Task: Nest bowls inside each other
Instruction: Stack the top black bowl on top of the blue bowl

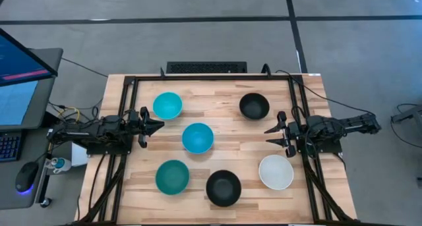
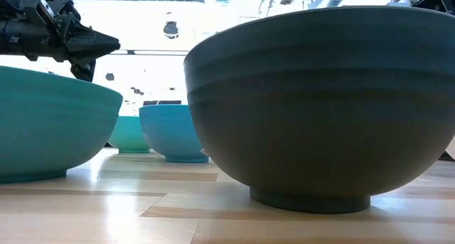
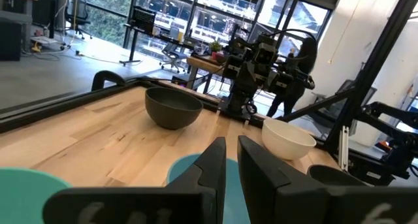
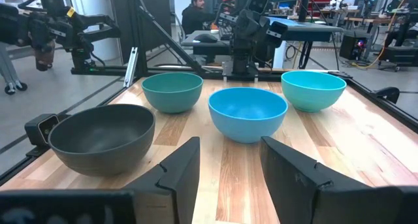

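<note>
Wooden table (image 1: 224, 130), monitor (image 1: 23, 58) (screen lit), keyboard (image 1: 9, 147), mouse (image 1: 26, 176)

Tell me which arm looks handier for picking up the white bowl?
The right arm, probably. Its tool sits at the table's right edge, with the white bowl close beside it. The left tool waits across the table, with the blue bowl between.

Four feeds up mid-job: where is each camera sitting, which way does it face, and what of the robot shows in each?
High view: overhead, looking straight down; both arms show, left gripper shut, right gripper open.
Low view: at tabletop height, looking level past a black bowl; one gripper shows upper left.
Left wrist view: faces across the table over its own closed jaws toward the white bowl.
Right wrist view: faces across over its spread jaws at the blue bowl.
Shared: the blue bowl appears in the high and right wrist views.
</note>
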Motion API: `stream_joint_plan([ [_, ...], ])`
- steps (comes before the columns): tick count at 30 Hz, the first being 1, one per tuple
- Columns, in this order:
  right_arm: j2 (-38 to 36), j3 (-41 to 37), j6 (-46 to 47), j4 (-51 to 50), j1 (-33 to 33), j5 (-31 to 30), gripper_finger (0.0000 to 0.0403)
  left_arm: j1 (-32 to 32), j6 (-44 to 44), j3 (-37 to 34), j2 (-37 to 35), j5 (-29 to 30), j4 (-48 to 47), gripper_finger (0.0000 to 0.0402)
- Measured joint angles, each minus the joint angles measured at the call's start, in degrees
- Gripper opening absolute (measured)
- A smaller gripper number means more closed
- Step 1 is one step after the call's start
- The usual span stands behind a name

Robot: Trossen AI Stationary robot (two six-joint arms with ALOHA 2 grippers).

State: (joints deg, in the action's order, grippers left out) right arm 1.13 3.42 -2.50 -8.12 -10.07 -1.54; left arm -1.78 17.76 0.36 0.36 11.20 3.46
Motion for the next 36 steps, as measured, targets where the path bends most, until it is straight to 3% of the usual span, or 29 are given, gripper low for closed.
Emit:
stream_joint_plan([
  [24, 0.0, 0.02, -0.01, 0.01, 0.01, -0.01, 0.0182, 0.0, 3.23, 0.0, 0.0, 0.46, 0.04, 0.0031],
  [30, -0.02, 0.0, -0.02, 0.01, 0.02, -0.01, 0.0182, -0.01, 8.03, 0.0, 0.0, 0.63, 0.07, 0.0031],
  [36, -0.02, 0.0, -3.52, 0.02, 0.04, -0.02, 0.0182, -0.02, 7.27, 0.0, 0.0, 0.66, 0.07, 0.0031],
])
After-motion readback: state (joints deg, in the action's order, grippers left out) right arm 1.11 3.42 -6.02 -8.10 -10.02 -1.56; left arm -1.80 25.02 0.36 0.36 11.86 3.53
